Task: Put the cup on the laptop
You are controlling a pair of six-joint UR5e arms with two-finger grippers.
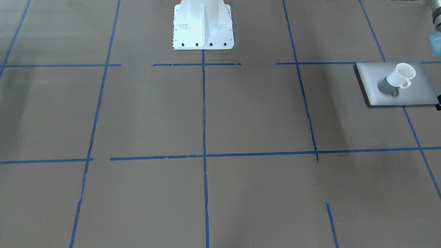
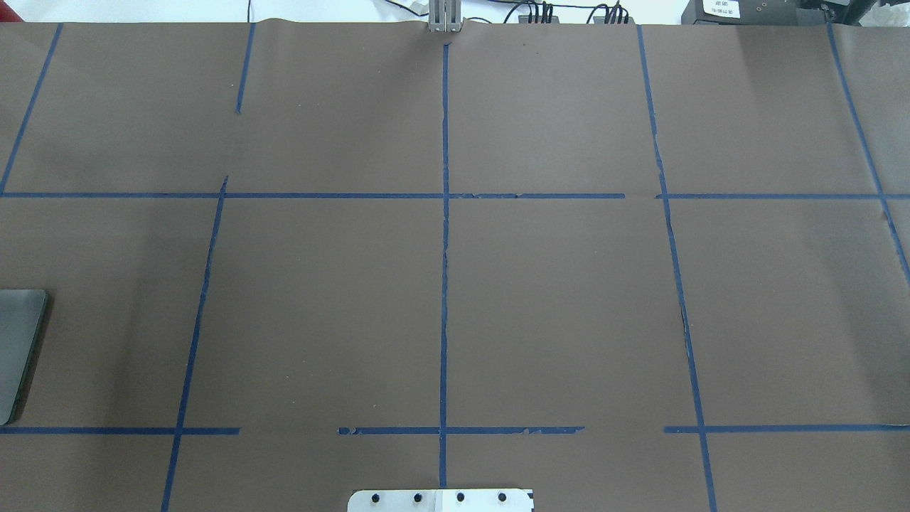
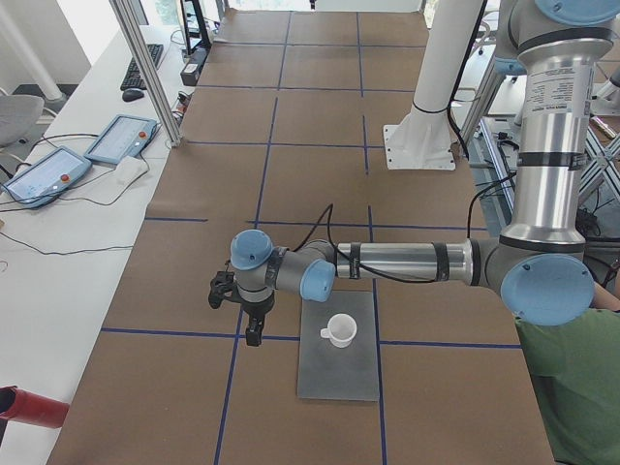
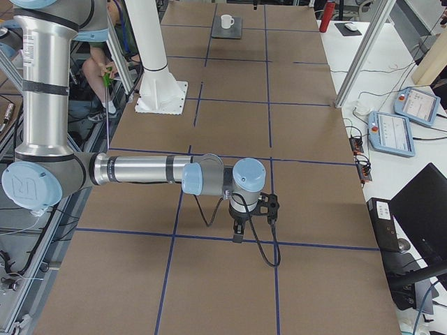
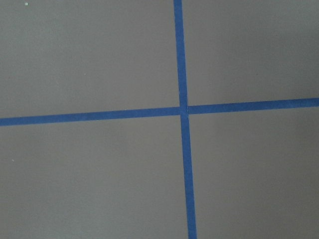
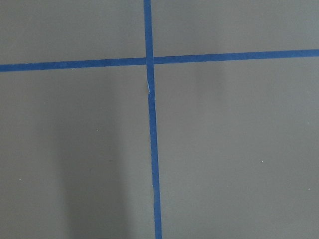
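White tapered cup (image 1: pixel 400 75) (upright) on flat silver laptop (image 1: pixel 415 94).

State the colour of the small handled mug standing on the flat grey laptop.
White: the small handled mug shows best in the exterior front-facing view.

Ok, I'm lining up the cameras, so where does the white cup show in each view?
Front-facing: cup upper right, on the laptop.
Overhead: absent; only the laptop's edge, far left.
Exterior left: cup lower centre.
Exterior right: cup at top, centre.
Left wrist: absent.
Right wrist: absent.
Shared landmark: the laptop beneath it.
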